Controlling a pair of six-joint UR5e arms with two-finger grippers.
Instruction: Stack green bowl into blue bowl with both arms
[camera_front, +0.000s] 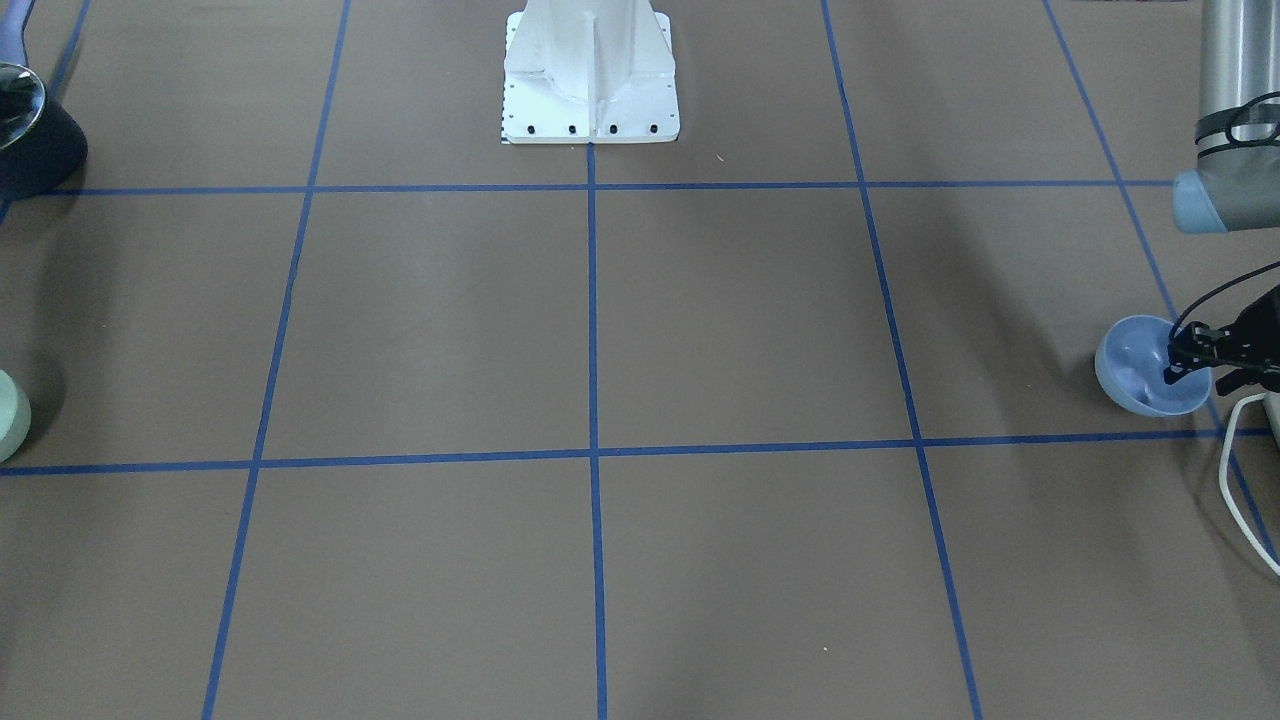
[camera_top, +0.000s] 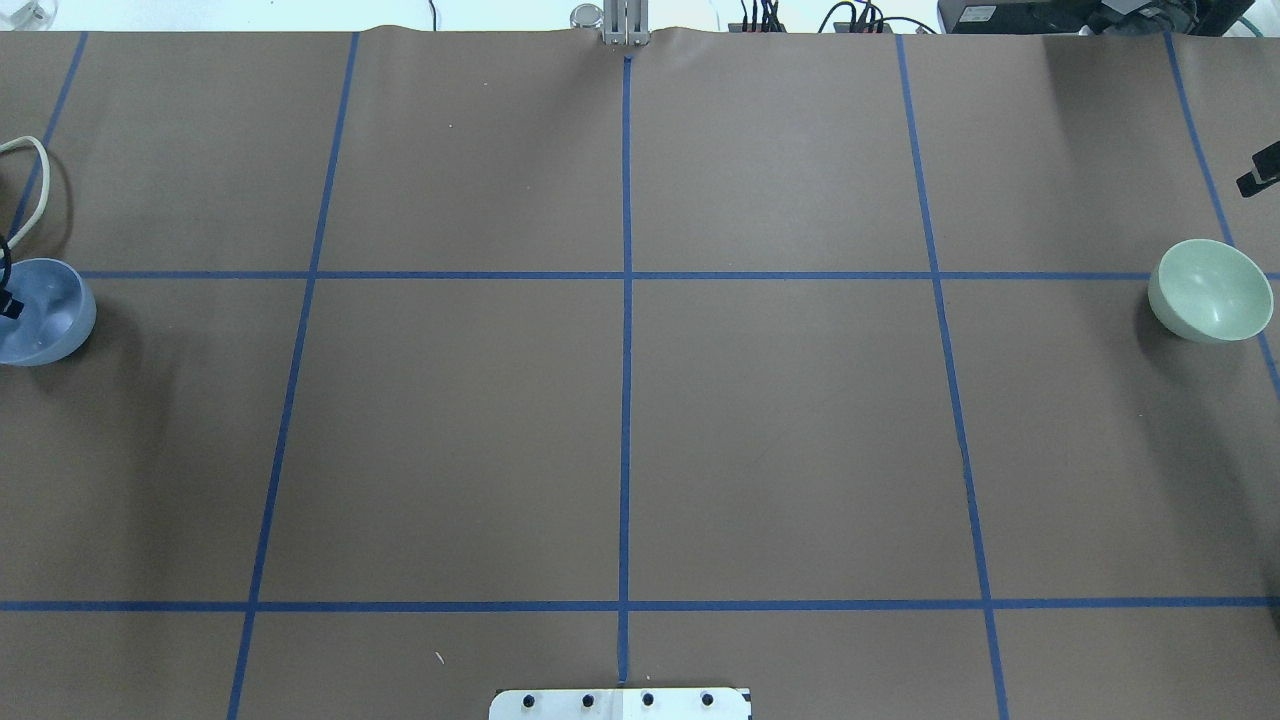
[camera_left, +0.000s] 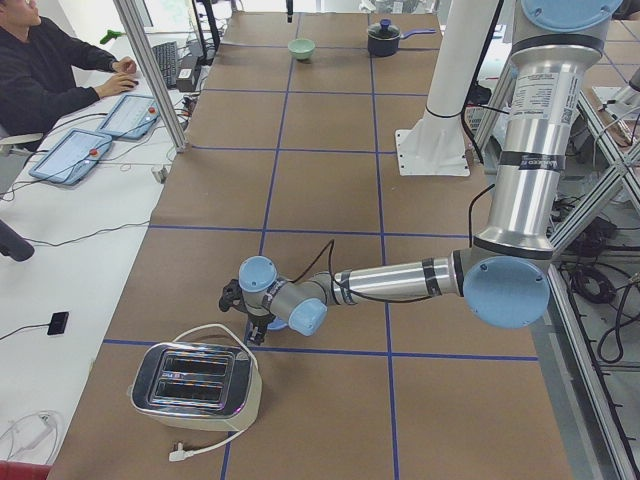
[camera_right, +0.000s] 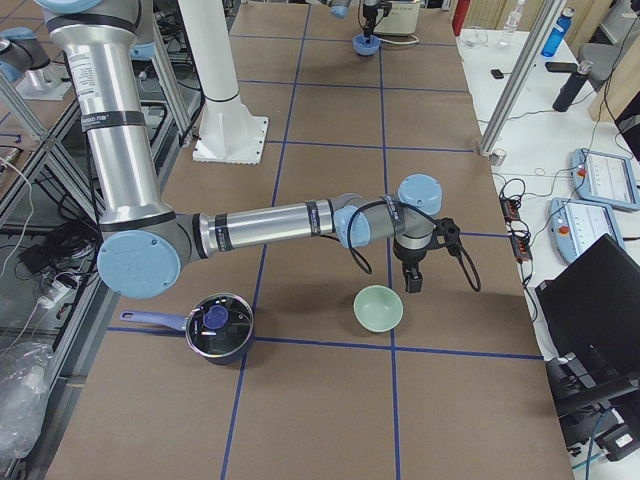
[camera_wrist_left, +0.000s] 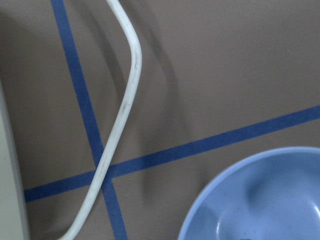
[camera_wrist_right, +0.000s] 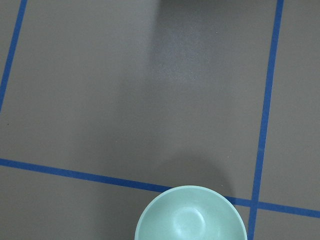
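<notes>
The blue bowl (camera_front: 1140, 372) sits upright at the table's end on my left; it also shows in the overhead view (camera_top: 45, 315) and fills the lower right of the left wrist view (camera_wrist_left: 260, 200). My left gripper (camera_front: 1172, 362) is low over the bowl's rim, and a gap shows between its fingers. The green bowl (camera_top: 1210, 292) sits at the opposite end, also seen in the right side view (camera_right: 379, 307) and the right wrist view (camera_wrist_right: 191, 214). My right gripper (camera_right: 412, 278) hangs just beyond the green bowl, apart from it; it is open.
A toaster (camera_left: 195, 380) with a white cord (camera_wrist_left: 122, 115) stands beside the blue bowl. A dark pot (camera_right: 218, 328) with a lid stands near the green bowl. The white robot base (camera_front: 590, 75) is at mid-table. Operators' desks line one long edge.
</notes>
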